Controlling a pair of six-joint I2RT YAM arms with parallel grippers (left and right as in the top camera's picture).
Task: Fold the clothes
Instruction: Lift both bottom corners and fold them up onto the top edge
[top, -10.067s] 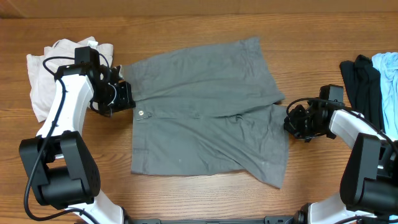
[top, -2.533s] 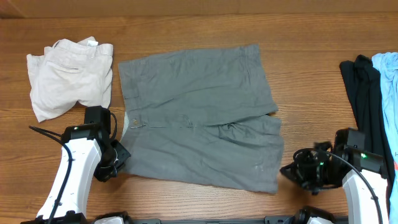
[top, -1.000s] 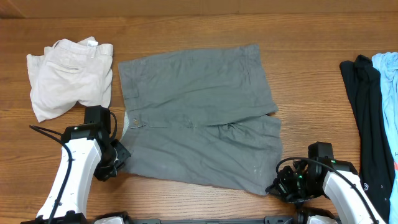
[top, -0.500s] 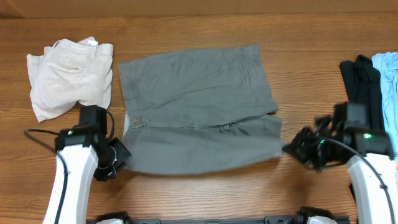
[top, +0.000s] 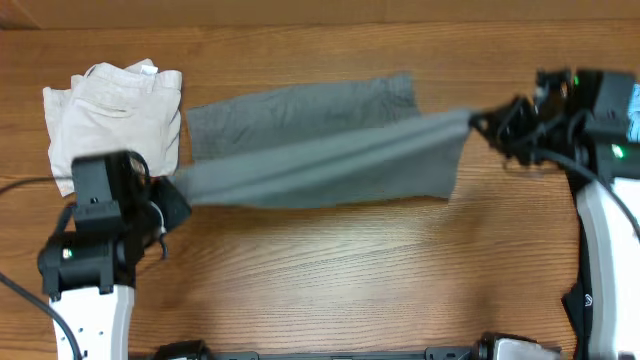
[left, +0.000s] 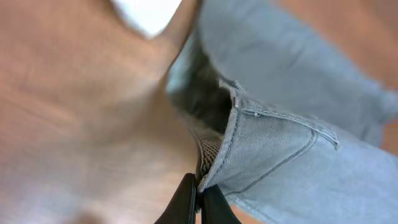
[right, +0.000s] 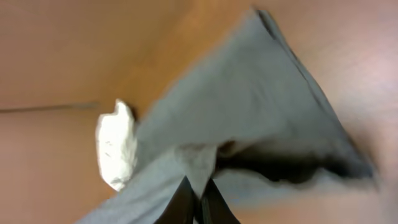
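Cream-white shorts (top: 110, 115): crumpled at the far left of the table (top: 330, 285).
Left gripper (top: 168, 203): at the left, fingers pinched tight on the waistband corner of the grey shorts (top: 320, 160).
Grey shorts: across the middle, towards the far side. One long edge is stretched taut between the two grippers, raised over the far part, which lies flat on the wood.
Right gripper (top: 487, 122): at the far right, fingers clamped on the leg-end corner of the grey shorts.
Light blue garment (top: 633, 103): a sliver at the right edge.

Even, soft light; heavy motion blur in both wrist views.
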